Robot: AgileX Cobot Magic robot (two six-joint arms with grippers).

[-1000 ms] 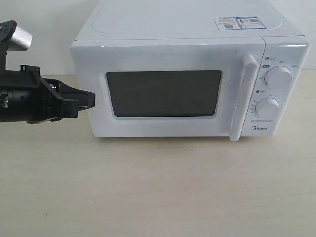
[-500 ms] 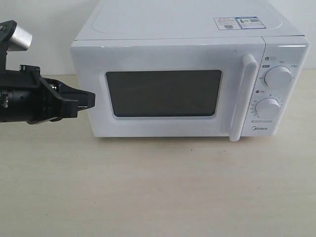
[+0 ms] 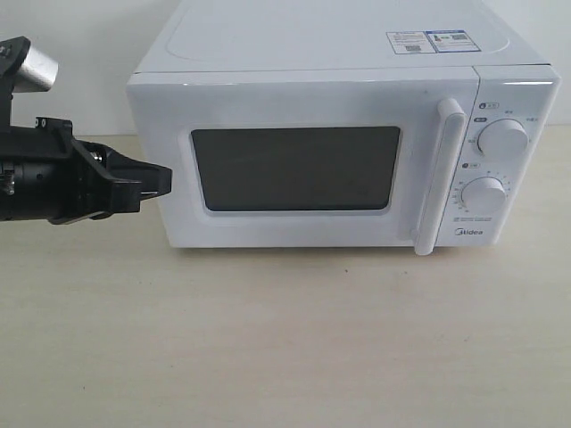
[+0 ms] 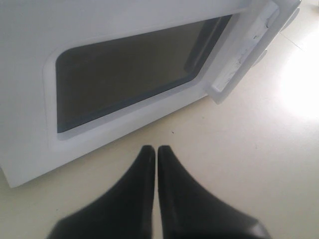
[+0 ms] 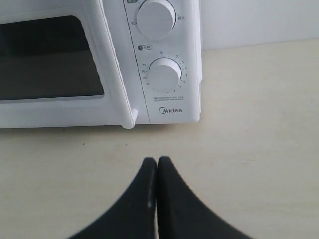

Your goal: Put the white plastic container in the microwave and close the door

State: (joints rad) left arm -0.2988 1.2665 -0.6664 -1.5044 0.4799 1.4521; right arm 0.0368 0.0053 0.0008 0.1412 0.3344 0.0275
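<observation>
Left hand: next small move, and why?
Probably ease the left hand back from the microwave. The door looks flush shut; this hand and the right hand are shut and empty; no container shows anywhere, and the dark window hides whether it's inside.

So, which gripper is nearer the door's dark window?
Left. The left gripper hangs just off the microwave beside the window; the right gripper is out front, facing the dials.

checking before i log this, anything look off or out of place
Nothing stands out: the microwave sits square on the table, door shut flush, no spills or damage visible.
</observation>
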